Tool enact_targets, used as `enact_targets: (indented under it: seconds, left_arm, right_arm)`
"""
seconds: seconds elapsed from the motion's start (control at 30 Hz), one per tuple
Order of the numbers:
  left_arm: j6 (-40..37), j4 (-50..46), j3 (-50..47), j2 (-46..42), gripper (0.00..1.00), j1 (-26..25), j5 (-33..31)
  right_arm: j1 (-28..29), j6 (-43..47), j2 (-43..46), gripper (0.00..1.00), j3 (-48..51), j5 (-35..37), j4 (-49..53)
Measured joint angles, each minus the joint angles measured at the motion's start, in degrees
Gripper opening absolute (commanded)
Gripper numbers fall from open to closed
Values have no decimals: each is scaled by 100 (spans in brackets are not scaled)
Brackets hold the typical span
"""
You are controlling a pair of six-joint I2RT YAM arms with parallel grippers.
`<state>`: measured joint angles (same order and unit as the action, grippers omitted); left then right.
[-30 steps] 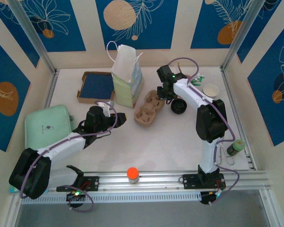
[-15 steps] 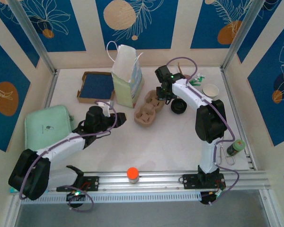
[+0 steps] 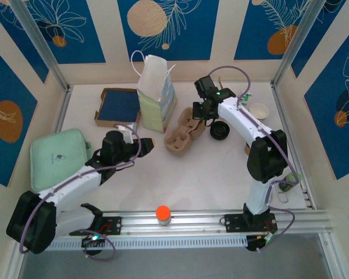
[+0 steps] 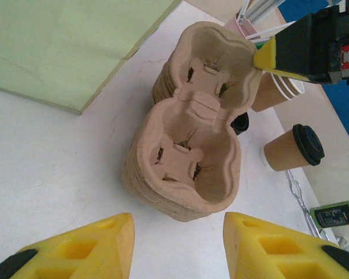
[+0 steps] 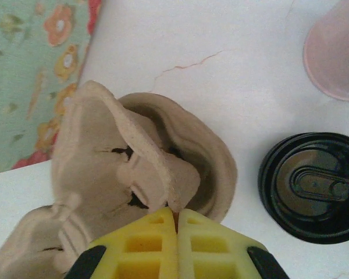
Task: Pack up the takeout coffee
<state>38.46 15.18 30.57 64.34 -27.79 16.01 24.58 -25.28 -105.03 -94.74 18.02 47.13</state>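
Cup carrier point(image 3: 183, 133), wells up, long axis toward far right — right gripper point(image 5: 177, 224) jaws pinching rim, left gripper point(image 4: 177, 238) jaws apart

No word, number or brand can be read anywhere. The mint-green pouch point(image 3: 55, 160), well to the left of the left end effector point(image 3: 144, 145), carries a small dark mark, possibly a logo, too small to make out. The green bottle point(image 4: 336, 213), off to that end effector's right, has a label whose print is blurred.
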Motion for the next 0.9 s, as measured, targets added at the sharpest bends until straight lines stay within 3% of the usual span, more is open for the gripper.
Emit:
enact_targets:
  seconds: [0.3,0.67,0.9]
  left_arm:
    - [-2,-153,-2,-210,45,4,0]
    - [-2,-352,-22,-448,45,4,-2]
    - [-4,-450,-22,-588,45,4,-20]
  right_arm:
    - [-302,-267,708,0,785,-960,-463]
    - [-1005,-848,1314,0,1867,-2712,-1561]
    - [-1080,-997,1375,0,2068,-3080,-1875]
